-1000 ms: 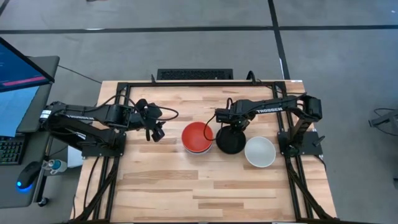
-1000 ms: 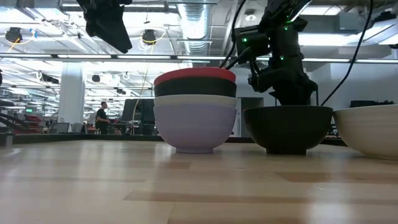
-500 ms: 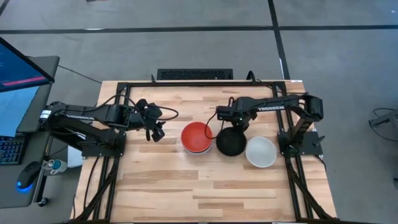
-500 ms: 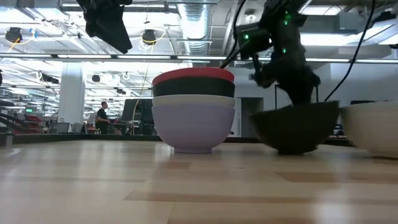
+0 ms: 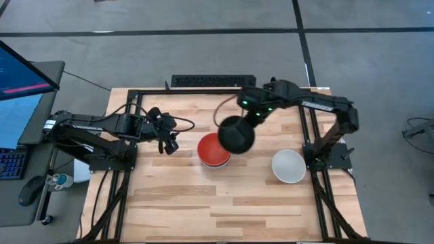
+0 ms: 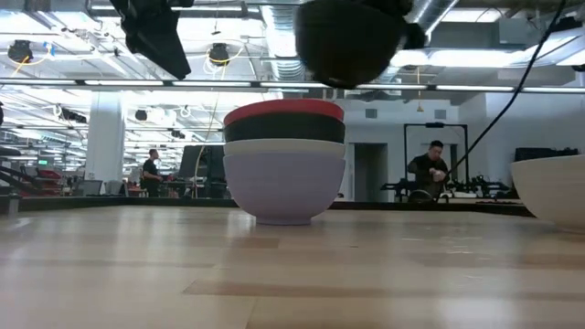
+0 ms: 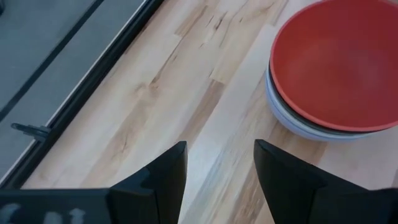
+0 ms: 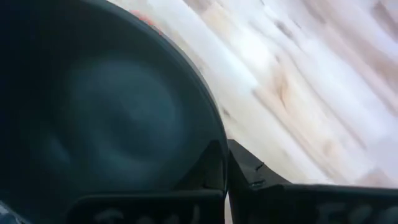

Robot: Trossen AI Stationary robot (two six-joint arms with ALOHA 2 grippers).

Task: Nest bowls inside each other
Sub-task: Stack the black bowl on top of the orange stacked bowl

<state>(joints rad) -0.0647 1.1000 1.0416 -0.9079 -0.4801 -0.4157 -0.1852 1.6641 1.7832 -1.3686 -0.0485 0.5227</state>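
Four smooth round bowls are sitting nested on the wooden table (image 5: 176,196), the red bowl (image 5: 213,149) topmost. The right pincer (image 5: 248,122), clamped on the black bowl's (image 5: 236,135) rim, is holding it above the stack. The white bowl (image 5: 288,166) is waiting apart; the left pincer (image 5: 170,146), fingers apart, is hanging beside the stack.

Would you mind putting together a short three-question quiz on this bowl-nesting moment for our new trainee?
1. True or false: the black bowl in the right gripper is resting on the table.
2. Which colour is the top bowl of the stack? A) white B) red C) black
3. Fill in: the one bowl standing alone on the table is ____.

Key:
1. False. In the low view it hangs in the air above the stack, clamped at its rim.
2. B. The red bowl sits on top.
3. White: the white bowl, on the right side. The left gripper waits open beside the stack.
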